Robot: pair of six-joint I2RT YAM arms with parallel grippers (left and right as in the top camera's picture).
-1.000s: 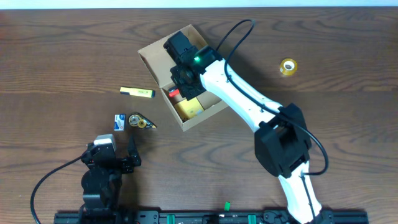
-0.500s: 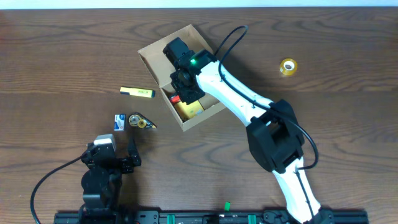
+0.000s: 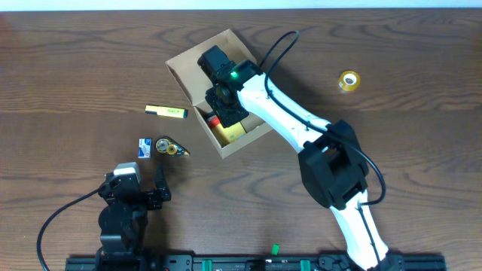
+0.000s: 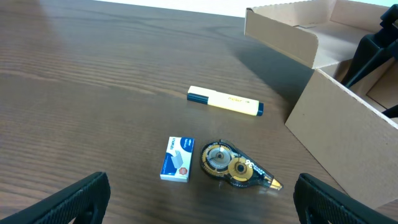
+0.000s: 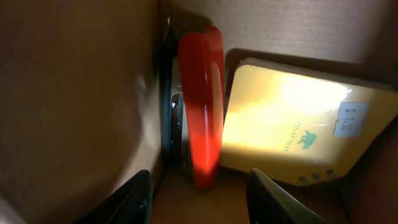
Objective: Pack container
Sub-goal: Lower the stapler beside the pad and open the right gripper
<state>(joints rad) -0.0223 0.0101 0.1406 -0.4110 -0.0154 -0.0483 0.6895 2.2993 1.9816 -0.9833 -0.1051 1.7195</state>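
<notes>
Inside the cardboard box [image 3: 184, 71], the right gripper [image 5: 199, 202] stands spread over a red stapler [image 5: 202, 99] (beside a yellow notepad [image 5: 286, 124]); the left gripper [image 3: 139, 187] sits fully spread.

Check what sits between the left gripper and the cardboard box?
In the left wrist view: a small blue box, a correction tape roller, and farther on a yellow highlighter, all short of the container.

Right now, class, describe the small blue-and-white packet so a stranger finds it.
Find the open tan cardboard box. Left of it, below the yellow marker pen, lie two items. The flat blue-and-white rectangular packet is the left one; the tape roller beside it has golden wheels.
</notes>
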